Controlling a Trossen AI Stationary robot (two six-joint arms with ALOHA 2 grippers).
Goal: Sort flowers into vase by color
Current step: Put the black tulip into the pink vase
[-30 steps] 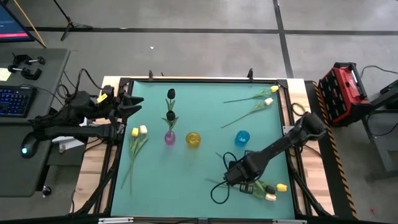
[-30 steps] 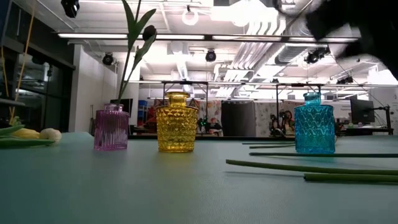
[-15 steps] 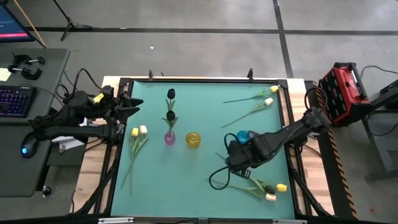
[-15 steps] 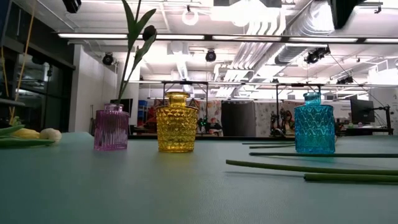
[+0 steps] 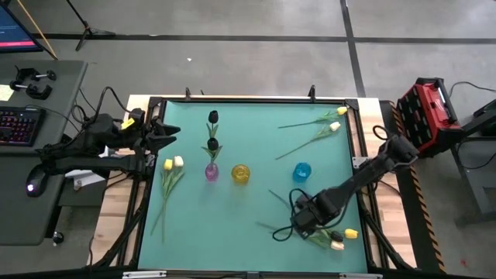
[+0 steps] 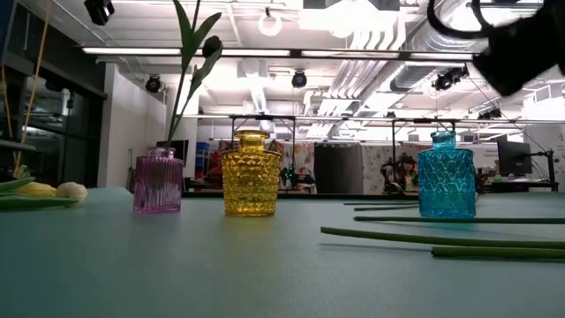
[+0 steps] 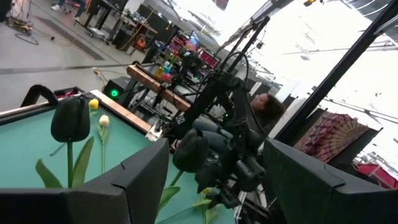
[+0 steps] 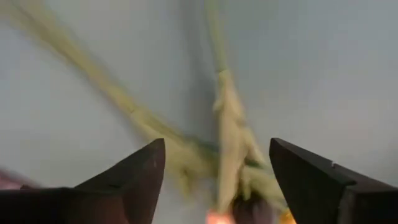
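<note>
Two black flowers (image 5: 213, 130) stand with their stems in the purple vase (image 5: 211, 171). The yellow vase (image 5: 241, 173) and the blue vase (image 5: 302, 171) stand beside it. More flowers lie flat on the mat: a yellow and a cream one at the left (image 5: 170, 172), two at the far right (image 5: 318, 130), and several at the near right (image 5: 335, 236). My right gripper (image 8: 217, 180) hangs open, pointing down, over the stems (image 8: 227, 134) of the near-right flowers and touches nothing. My left gripper (image 7: 217, 186) waits open at the table's left edge.
Long green stems (image 6: 441, 238) run along the mat in front of the blue vase (image 6: 446, 181). A black frame rail (image 5: 248, 99) borders the mat. A person (image 7: 264, 106) sits beyond the table's right side. A red case (image 5: 430, 108) stands to the right of the table.
My right gripper has swung up toward the blue vase, then come back down toward the near edge, over the near-right flowers. Its wrist has rolled on the way. The flowers and vases lie as before.
</note>
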